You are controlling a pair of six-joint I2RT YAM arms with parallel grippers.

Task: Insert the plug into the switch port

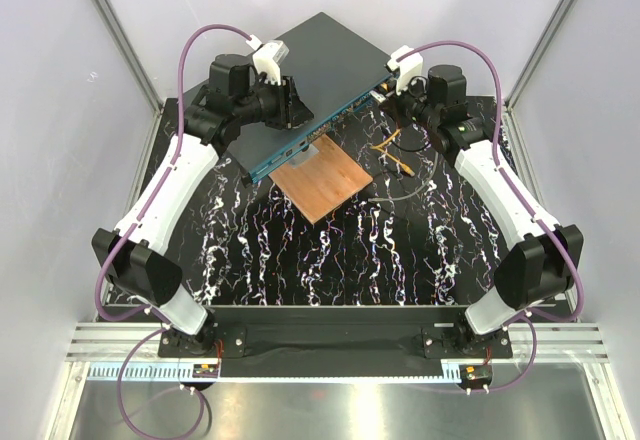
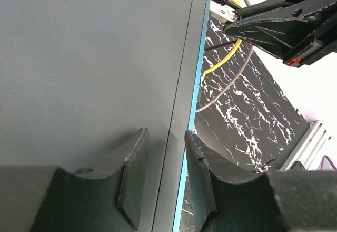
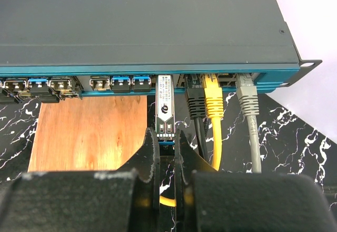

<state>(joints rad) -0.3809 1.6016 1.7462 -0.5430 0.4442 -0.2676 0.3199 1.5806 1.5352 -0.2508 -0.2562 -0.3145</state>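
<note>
With the right hand (image 3: 167, 148) pinching the slim silver metal plug (image 3: 165, 108) and the left hand (image 2: 164, 158) half-open, a tilted push could jam the square switch port (image 3: 165, 75).

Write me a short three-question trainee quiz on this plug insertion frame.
1. True or false: the right claw is shut on the silver plug.
2. Which colour is the cable directly beside that plug: A black, B yellow, C grey?
3. Fill in: the left claw sits over the switch at its ___ front edge.
Key: 1 true; 2 A; 3 teal.
</note>
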